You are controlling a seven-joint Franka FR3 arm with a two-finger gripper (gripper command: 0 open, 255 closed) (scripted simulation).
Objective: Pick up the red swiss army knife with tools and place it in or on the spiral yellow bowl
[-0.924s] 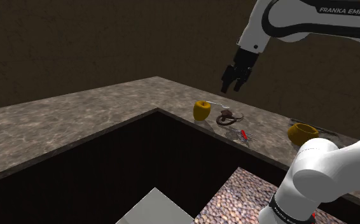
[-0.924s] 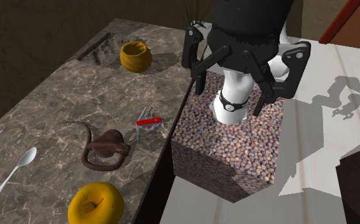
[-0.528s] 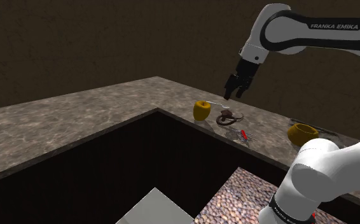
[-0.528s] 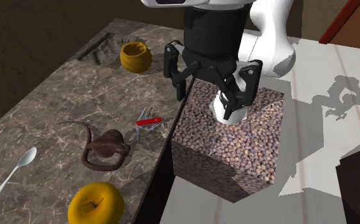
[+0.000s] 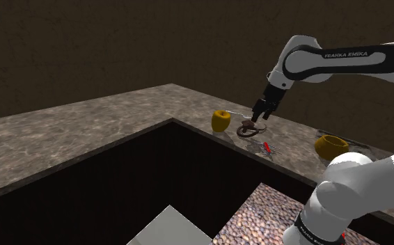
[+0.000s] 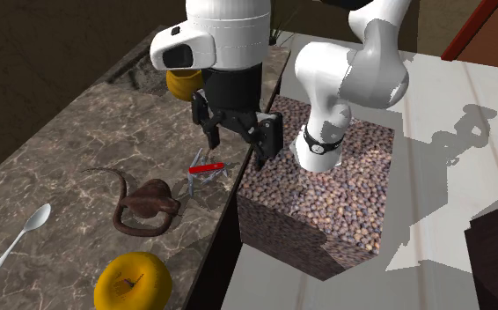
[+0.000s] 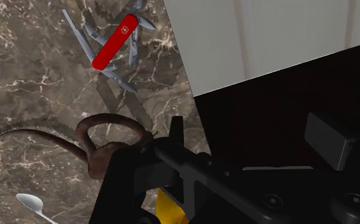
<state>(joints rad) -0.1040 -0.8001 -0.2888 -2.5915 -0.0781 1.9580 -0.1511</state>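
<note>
From the shoulder view, the marbled table (image 5: 84,129) bends in an L, and the things lie in a row along its far arm. There is a yellow apple (image 5: 220,121), with a brown ray-shaped figure (image 5: 248,129) just beside it. Next comes the red knife (image 5: 264,146) near the inner edge, and the yellow bowl (image 5: 331,145) sits well apart at this view's right. The white arm comes in from the upper right, bent downward at the wrist. Its gripper (image 5: 259,111) hangs in the air, showing just above the brown figure.

In the second exterior view the fingers stand apart and point down with nothing between them, above the knife and clear of it. The forearm hides part of the bowl behind it. A spoon (image 6: 14,239) lies beyond the figure's long tail, and the pebble-patterned stand (image 6: 318,202) sits by the table's edge near the knife.

Through the wrist view the knife lies flat, its grey tools fanned out, and the brown figure lies between it and the gripper's black body
</note>
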